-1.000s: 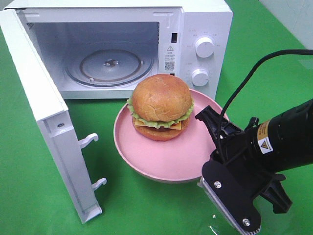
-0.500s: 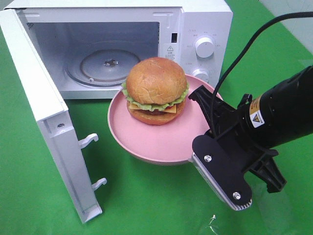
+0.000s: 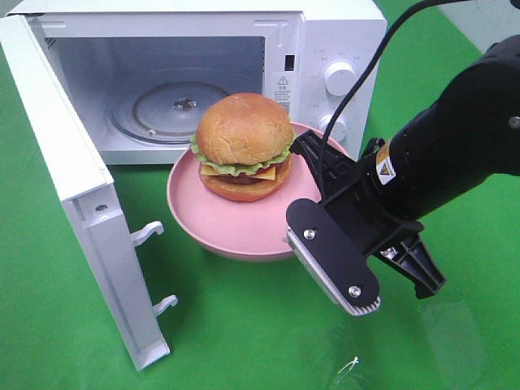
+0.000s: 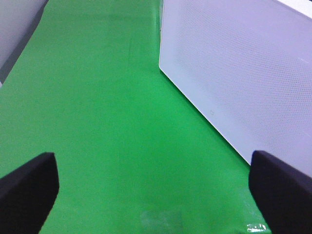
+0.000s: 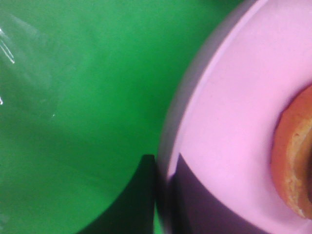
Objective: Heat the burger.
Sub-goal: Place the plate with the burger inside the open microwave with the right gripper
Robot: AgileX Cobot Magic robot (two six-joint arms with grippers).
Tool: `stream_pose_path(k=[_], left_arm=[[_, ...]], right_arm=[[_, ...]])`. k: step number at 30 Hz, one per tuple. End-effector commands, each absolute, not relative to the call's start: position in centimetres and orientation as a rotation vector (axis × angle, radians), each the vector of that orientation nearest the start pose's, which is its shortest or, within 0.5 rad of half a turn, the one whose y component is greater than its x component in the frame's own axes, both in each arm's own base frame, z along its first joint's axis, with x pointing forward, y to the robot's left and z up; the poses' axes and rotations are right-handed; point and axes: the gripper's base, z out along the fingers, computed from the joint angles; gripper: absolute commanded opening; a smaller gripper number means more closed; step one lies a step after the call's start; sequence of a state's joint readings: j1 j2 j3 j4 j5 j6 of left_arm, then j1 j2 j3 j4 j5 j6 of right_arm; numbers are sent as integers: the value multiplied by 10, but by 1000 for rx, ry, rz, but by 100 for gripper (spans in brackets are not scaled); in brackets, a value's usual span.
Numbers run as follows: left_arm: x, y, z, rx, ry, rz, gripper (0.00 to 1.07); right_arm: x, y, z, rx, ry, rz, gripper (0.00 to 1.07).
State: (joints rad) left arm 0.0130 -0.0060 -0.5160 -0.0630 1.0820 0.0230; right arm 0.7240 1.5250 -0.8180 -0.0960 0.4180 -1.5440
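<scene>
Shifted up and leftward from a second ago, the round pink plate [image 3: 236, 231] carrying the glossy-bunned burger with lettuce and cheese [image 3: 244, 138] now sits close to the open mouth of the white microwave oven [image 3: 325, 32]. Its far edge is just at the sill. My right gripper [image 3: 307, 154] is pinching the plate's rim on the right side, fingers pressed tight on it. My left gripper [image 4: 156, 185] hangs spread wide over the green cloth [image 3: 244, 325] beside a white oven panel, holding nothing. I judge the carry about midway: the plate is not yet on the round glass turntable [image 3: 162, 114].
</scene>
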Motion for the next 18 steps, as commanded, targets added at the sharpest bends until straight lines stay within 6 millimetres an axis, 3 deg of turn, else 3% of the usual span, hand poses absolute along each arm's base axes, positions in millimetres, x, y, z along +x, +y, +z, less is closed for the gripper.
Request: stream_pose_path(k=[1,11,18], left_arm=[[-9,-5,281,11,2026,-53,98],[-9,-5,281,11,2026,-53,98],[-9,-5,281,11,2026,-53,98]], right_arm=[[228,196,208,-2398,985,-392,0],[254,223,203,-2396,963,-348,0],[276,223,202,-2414,997,-331,0]])
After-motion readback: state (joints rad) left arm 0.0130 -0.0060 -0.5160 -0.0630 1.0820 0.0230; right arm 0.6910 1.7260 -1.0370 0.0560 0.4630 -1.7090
